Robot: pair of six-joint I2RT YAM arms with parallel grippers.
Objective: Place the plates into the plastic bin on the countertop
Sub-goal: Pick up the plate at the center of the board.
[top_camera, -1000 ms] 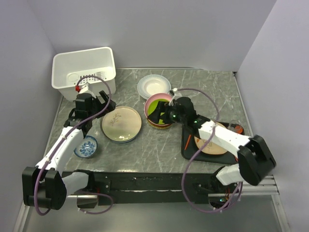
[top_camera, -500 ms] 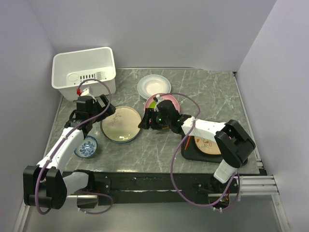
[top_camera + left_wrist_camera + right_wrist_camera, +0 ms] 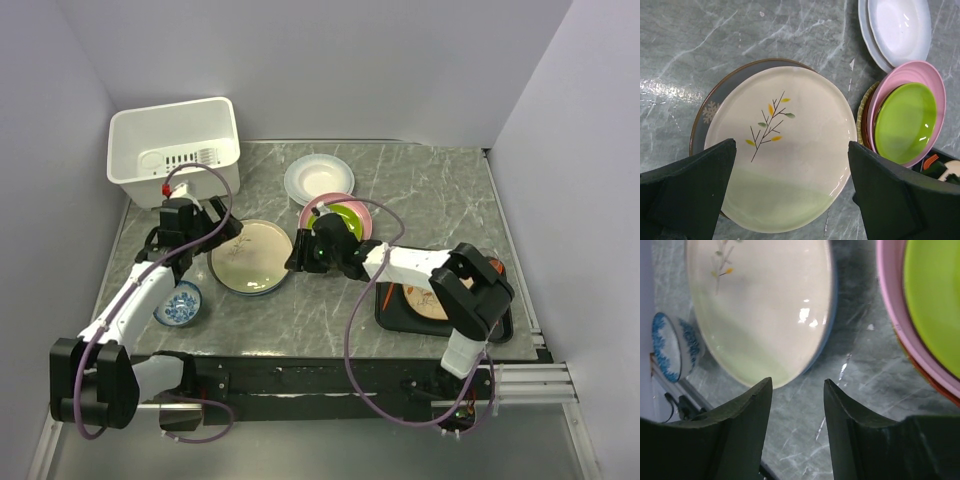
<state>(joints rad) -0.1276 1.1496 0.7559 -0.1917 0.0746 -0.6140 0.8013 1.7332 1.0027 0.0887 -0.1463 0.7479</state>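
1. Counter (image 3: 430,190): grey-green marbled; carries everything below. All places are given from the cream twig plate (image 3: 250,256).
2. Plastic bin (image 3: 135,135): white, well apart from that plate, to its far left at the counter's back corner.
3. Black tray (image 3: 392,318): well to its right and nearer, with a plate on it, partly hidden by my right arm.
4. Cream twig plate: flat on the counter, stacked on a grey plate (image 3: 707,107) that shows at its left rim.
5. Pink plate (image 3: 358,206): near its right, tilted, with a green plate (image 3: 347,219) inside it.
6. White plate (image 3: 318,178): beyond it, to the far right.
7. Blue-and-white bowl (image 3: 180,303): near its left and closer to me.
8. Left jaws: spread wide above the cream plate's left side, gripping nothing.
9. Right jaws: spread, low at its right rim, gripping nothing.
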